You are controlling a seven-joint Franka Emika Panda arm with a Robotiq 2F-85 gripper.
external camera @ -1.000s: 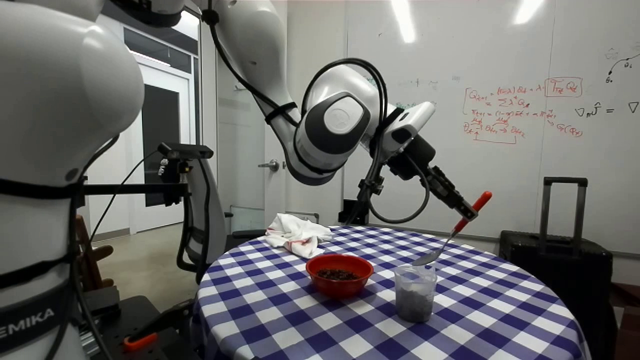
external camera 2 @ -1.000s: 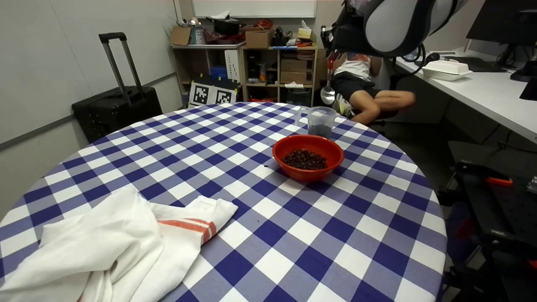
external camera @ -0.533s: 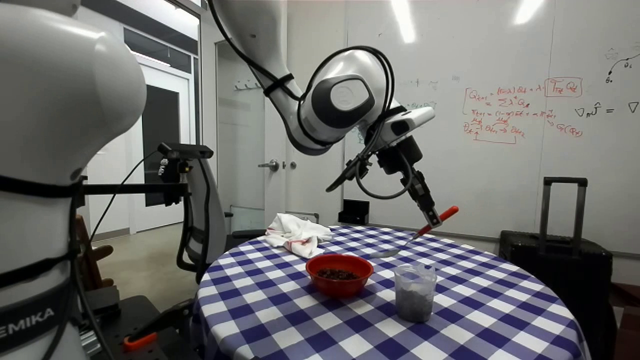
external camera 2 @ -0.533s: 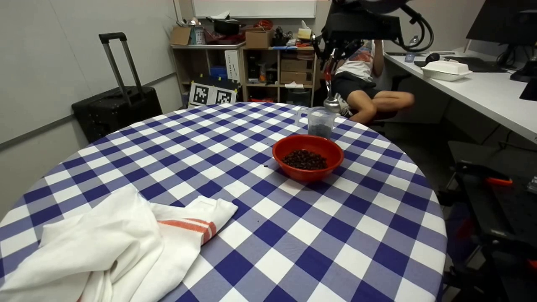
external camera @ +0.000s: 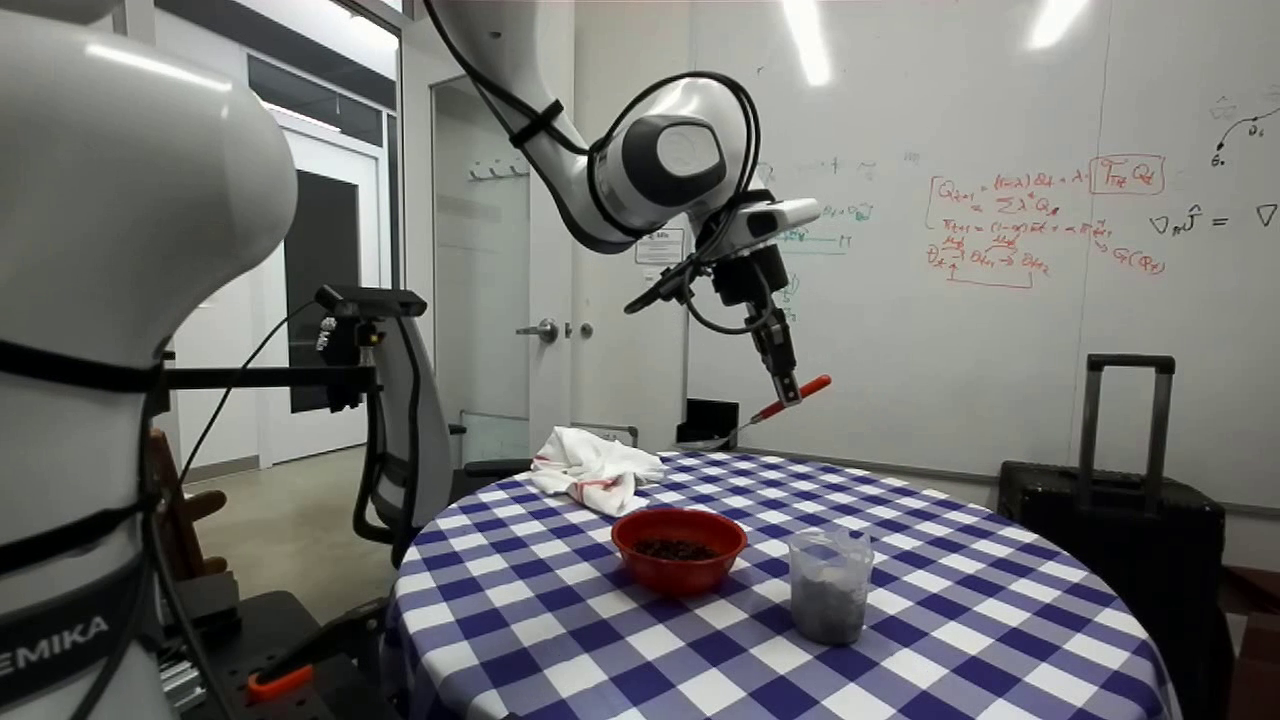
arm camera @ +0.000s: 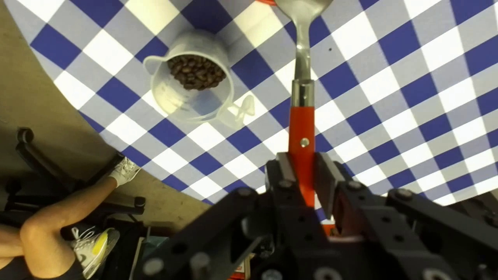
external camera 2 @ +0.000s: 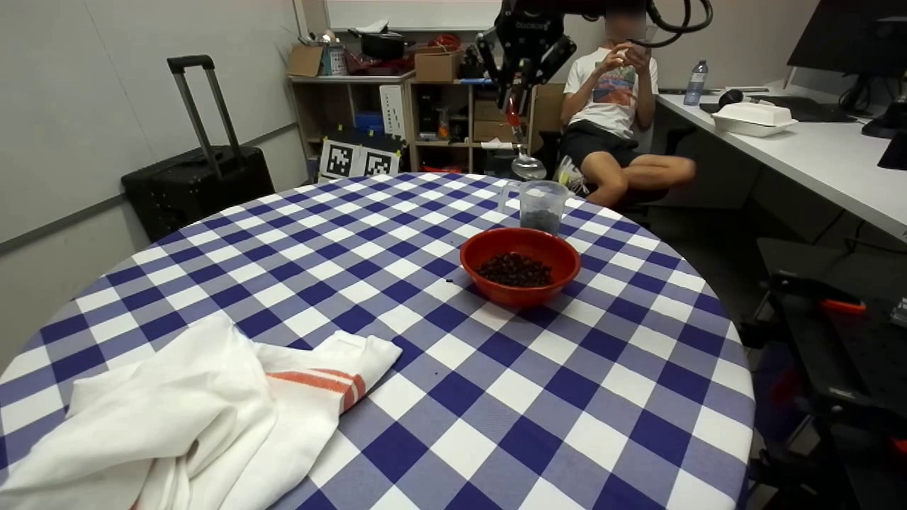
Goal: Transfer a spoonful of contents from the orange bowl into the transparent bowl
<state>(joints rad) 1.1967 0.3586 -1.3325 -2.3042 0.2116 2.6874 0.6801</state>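
A red-orange bowl (external camera: 679, 578) with dark beans stands on the table in both exterior views (external camera 2: 521, 294); only a sliver of its rim shows in the wrist view (arm camera: 267, 1). A transparent cup with a handle (external camera: 832, 590) stands beside it, also in an exterior view (external camera 2: 544, 202). In the wrist view the cup (arm camera: 171, 95) has beans inside. My gripper (external camera: 789, 393) is shut on the red handle of a metal spoon (arm camera: 302, 124), as the wrist view shows (arm camera: 301, 171). The spoon is raised above the table, tilted with its scoop end down. I see no beans in its visible part.
A white cloth (external camera: 597, 470) lies on the checkered table (external camera 2: 397, 283), also in an exterior view (external camera 2: 212, 418). A black suitcase (external camera: 1120, 550) stands beyond the table edge. A person (external camera 2: 613, 92) sits beyond the far edge. A white desk (external camera 2: 850, 156) stands to one side.
My gripper carried the spoon from above the cup, leftwards and, over the last half second, upwards in an exterior view. The spoon went from steeply tilted to flatter. Bowl, cup and cloth stayed put.
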